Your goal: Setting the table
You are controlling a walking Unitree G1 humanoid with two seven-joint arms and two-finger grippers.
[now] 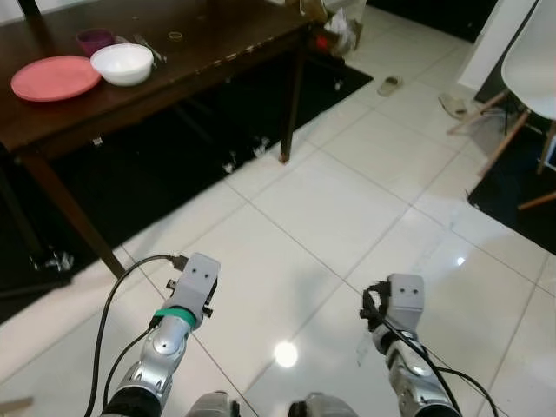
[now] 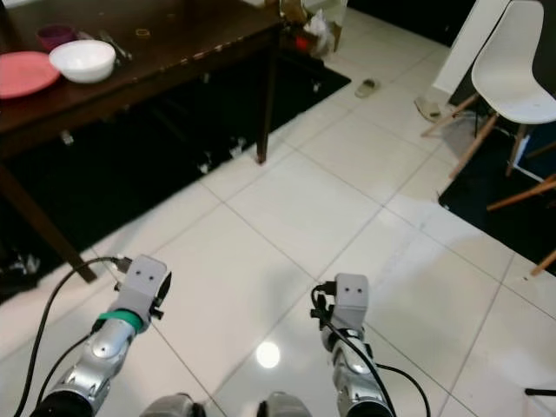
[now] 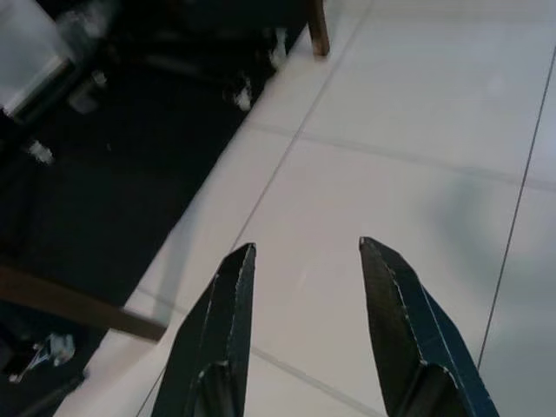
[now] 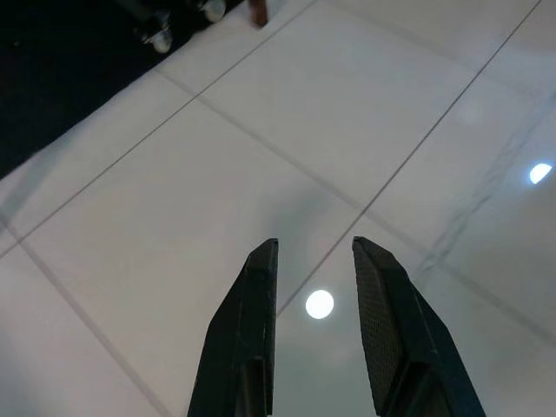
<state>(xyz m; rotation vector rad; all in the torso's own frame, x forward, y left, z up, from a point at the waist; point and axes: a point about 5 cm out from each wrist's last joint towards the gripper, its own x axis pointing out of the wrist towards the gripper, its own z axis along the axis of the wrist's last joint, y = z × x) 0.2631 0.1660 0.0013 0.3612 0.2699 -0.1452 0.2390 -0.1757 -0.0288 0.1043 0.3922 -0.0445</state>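
Observation:
A dark wooden table [image 1: 217, 52] stands at the upper left, some way ahead of me. On it lie a pink plate [image 1: 52, 78], a white bowl [image 1: 122, 62], a purple cup [image 1: 94, 39] and some cutlery [image 1: 149, 48]. Both arms are held low over the white tiled floor, well short of the table: the left arm [image 1: 187, 300] and the right arm [image 1: 401, 304]. In the left wrist view, my left gripper [image 3: 306, 248] is open with only floor between its fingers. My right gripper [image 4: 314, 243] is open too and holds nothing.
A white chair [image 2: 512, 69] with wooden legs stands at the right on a dark mat. Two slippers [image 1: 388, 85] [image 1: 452, 104] lie on the tiles beyond. A black rug [image 1: 174, 156] spreads under the table, whose near legs [image 1: 291, 95] [image 1: 78, 221] reach the floor.

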